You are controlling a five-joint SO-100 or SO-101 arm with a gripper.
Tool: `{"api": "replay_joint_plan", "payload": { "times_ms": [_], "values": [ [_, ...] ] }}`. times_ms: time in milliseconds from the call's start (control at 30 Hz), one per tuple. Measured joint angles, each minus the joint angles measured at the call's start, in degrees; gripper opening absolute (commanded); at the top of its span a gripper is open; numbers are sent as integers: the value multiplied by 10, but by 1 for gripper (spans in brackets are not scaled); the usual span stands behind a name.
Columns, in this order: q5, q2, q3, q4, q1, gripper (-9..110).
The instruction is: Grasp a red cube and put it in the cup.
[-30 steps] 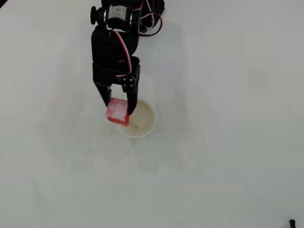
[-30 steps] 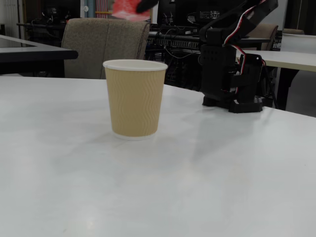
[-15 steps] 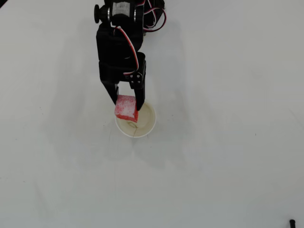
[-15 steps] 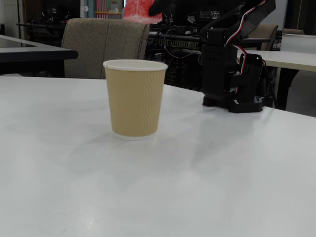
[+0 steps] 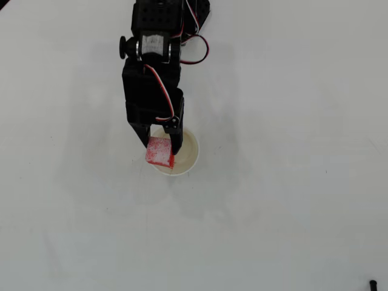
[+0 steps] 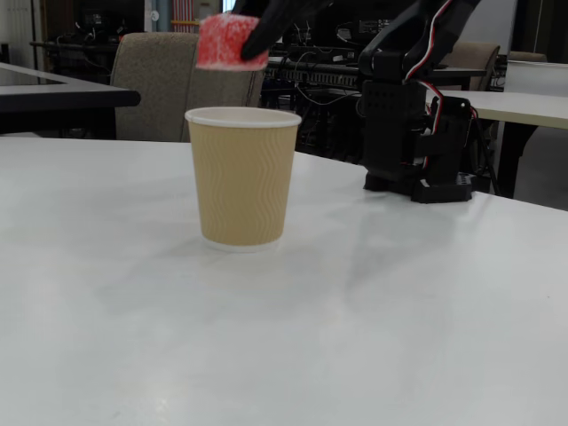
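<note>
The red cube (image 5: 159, 151) (image 6: 230, 43), its faces dusted white, hangs in the air in my gripper (image 5: 160, 148) (image 6: 238, 40), which is shut on it. The cup (image 5: 187, 151) (image 6: 242, 177) stands upright on the white table: tan and ribbed outside with a white rim in the fixed view, cream inside from overhead. From overhead the cube covers the cup's left rim. In the fixed view it sits a short way above the rim, over the cup's left half. One black finger (image 6: 266, 31) shows on the cube's right side.
The arm's black base (image 6: 417, 133) stands on the table (image 5: 291, 182) behind and to the right of the cup in the fixed view. A grey chair (image 6: 169, 84) and desks lie beyond the far edge. A small dark object (image 5: 373, 284) sits at the overhead view's bottom right corner.
The gripper has come down with the cube, from near the top of the fixed view to just above the cup's rim. From overhead the cube shifted slightly toward the bottom of the picture.
</note>
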Motion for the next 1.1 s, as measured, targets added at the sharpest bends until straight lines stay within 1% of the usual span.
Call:
{"api": "replay_joint_plan", "payload": {
  "times_ms": [900, 1100],
  "values": [
    [1, -12, 0, -19, -25, 6],
    [6, 18, 0, -19, -15, 6]
  ]
}}
